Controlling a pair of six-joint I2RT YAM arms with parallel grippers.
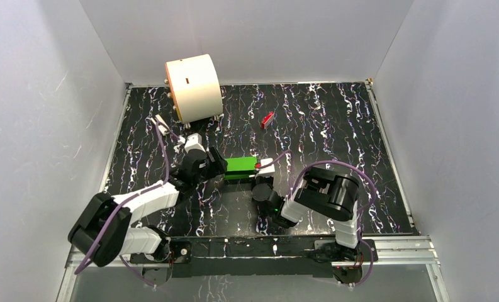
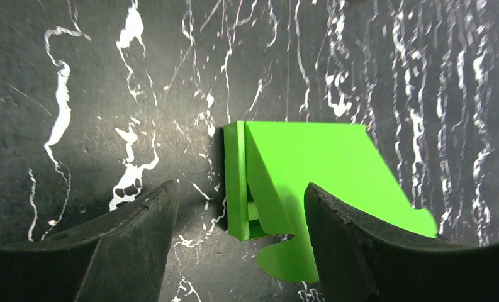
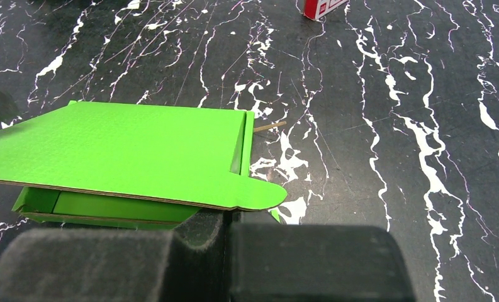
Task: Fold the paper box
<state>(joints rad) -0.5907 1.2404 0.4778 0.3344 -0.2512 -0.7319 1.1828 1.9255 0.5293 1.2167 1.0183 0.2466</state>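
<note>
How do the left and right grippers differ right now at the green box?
Left gripper is open, right gripper shut. Left has one end of the paper box between its jaws; right sits at the opposite end, fingertips by the lid's tab, grip unclear. Both are low, at the box.

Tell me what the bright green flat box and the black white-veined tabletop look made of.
Bright green flat box: thin card, matte, faintly textured; its cut edge shows a brownish core. Black white-veined tabletop: probably a printed marble-look laminate or mat, slightly glossy; real stone cannot be excluded.
</note>
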